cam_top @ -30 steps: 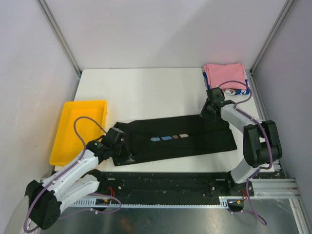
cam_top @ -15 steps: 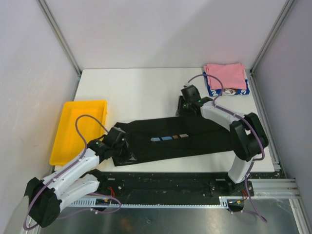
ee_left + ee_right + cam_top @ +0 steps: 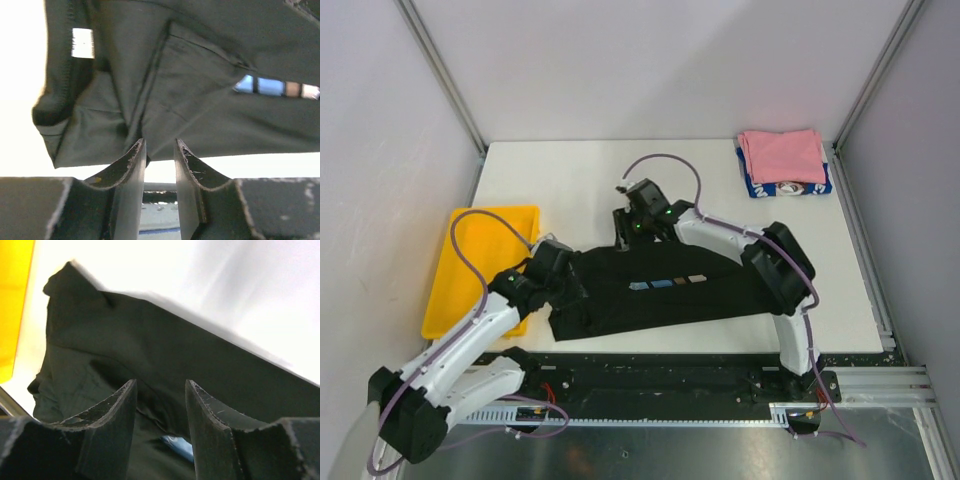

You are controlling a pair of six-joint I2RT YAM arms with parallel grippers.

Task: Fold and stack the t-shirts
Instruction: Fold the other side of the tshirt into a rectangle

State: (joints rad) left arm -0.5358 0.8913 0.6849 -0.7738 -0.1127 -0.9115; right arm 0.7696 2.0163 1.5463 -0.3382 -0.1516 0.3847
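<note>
The black t-shirt lies as a long folded strip across the front of the table, its blue, brown and cream print facing up. My left gripper sits at the strip's left end. In the left wrist view its jaws are open with nothing between them, and the cloth lies just ahead. My right gripper hovers over the strip's far edge, left of middle. It is open too, above the dark cloth. The pink t-shirt lies folded on the blue-and-white one at the back right.
The yellow tray stands at the table's left edge, close to my left arm, and shows at the left of the right wrist view. The white table is walled by a frame and panels on three sides.
My left gripper has opened and let go of the shirt's left end. My right gripper has swept left along the far edge from the strip's right end and opened a little wider.
</note>
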